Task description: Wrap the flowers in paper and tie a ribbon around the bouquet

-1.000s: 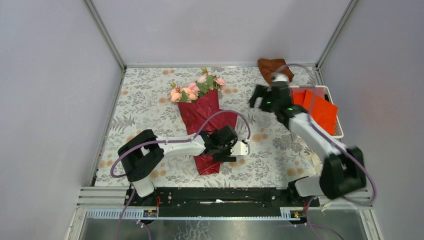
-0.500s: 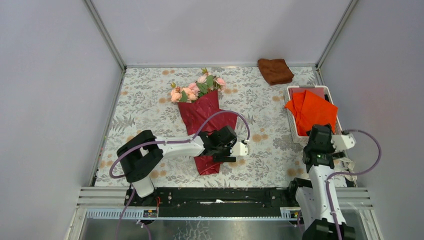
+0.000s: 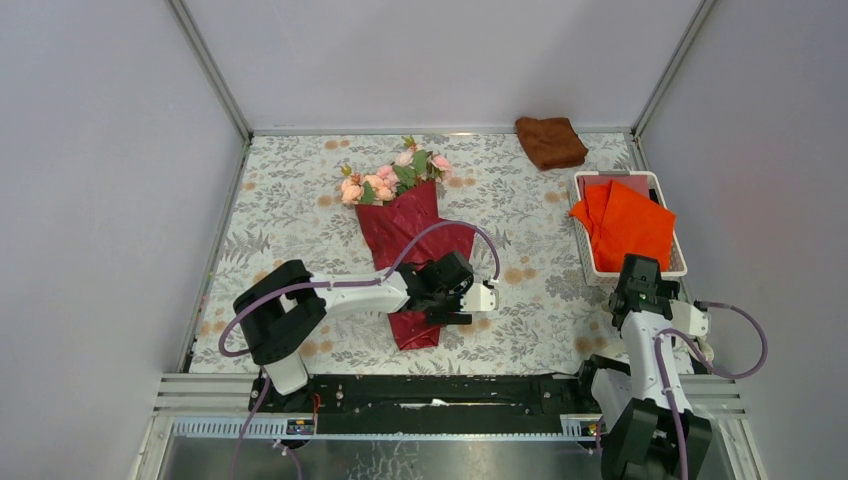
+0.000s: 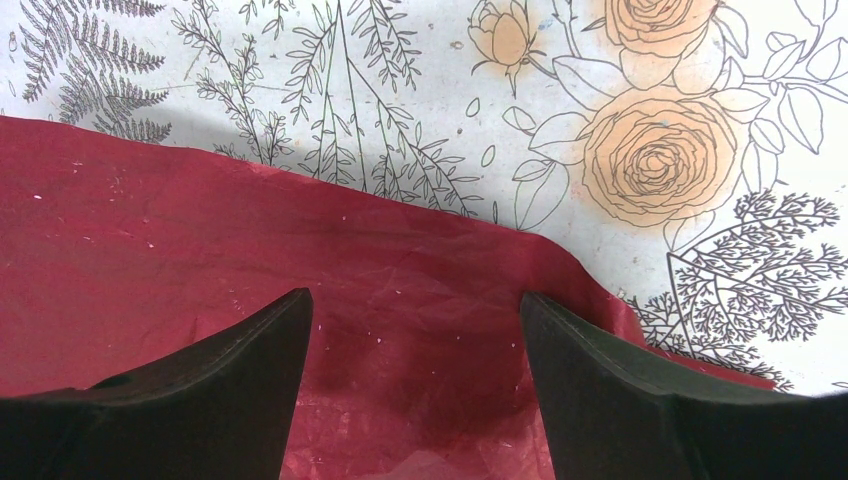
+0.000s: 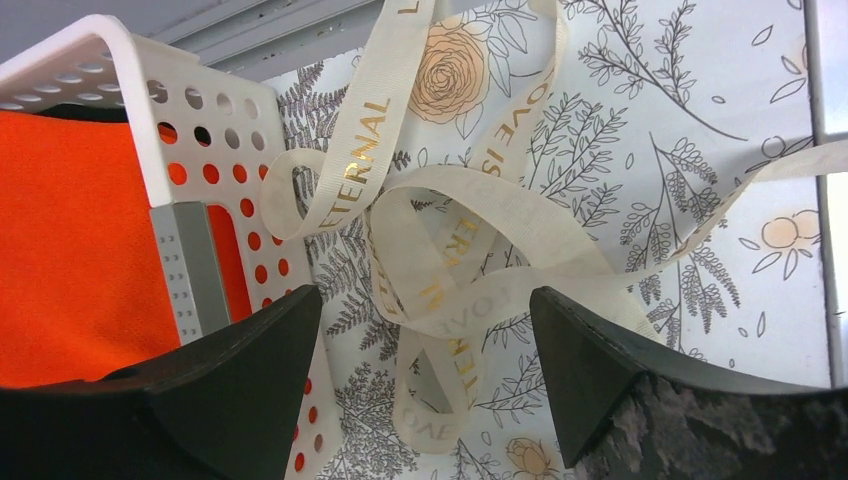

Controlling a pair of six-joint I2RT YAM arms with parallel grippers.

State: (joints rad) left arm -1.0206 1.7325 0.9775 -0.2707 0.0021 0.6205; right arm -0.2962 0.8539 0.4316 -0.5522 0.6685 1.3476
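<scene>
Expect the ribbon (image 5: 450, 250) to handle light, limp and slippery; pinch across one flat loop. Find it heaped at the surface's near right corner, beside the basket (image 5: 110, 40), under the right gripper (image 5: 422, 300), spread wide and empty. Left gripper (image 4: 412, 300) likewise wide, over the paper (image 4: 150, 250) mid-surface. Against a second ago: right arm back from the far right corner, left unmoved.
</scene>
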